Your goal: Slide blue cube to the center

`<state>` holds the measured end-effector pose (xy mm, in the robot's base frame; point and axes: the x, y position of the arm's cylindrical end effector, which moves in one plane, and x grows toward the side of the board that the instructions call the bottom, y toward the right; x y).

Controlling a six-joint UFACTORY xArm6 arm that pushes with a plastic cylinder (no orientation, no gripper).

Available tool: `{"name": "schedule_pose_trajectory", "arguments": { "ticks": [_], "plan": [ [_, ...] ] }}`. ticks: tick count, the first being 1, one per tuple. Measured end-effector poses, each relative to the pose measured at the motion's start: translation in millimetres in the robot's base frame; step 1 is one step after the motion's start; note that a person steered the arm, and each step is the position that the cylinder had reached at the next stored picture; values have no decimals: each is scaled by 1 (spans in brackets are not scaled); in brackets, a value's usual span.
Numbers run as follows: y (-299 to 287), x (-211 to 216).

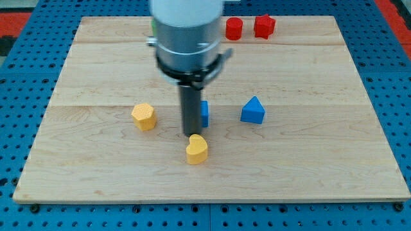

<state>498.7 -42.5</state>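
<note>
Although my tip (192, 134) carries no gripper and grasps nothing, it stands touching or just beside the blue cube (205, 113), mostly hidden behind the rod. That cube already sits near the board's (321, 160) center, so little seems left.

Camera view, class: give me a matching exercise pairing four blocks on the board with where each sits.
Things:
1. blue cube
2. blue triangular block
3. yellow heart block
4. red cylinder

Places:
A. near the view's top edge
B. just below my tip
C. partly hidden behind the rod
D. right of the cube, standing free

Pairs: 1-C, 2-D, 3-B, 4-A
</note>
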Motion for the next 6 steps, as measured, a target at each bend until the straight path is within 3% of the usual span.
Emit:
{"name": "schedule_pose_trajectory", "arguments": {
  "ticks": [2, 4, 5, 6],
  "plan": [
    [-8, -63],
    [-8, -94],
    [-18, -78],
    [7, -20]
  ]
}}
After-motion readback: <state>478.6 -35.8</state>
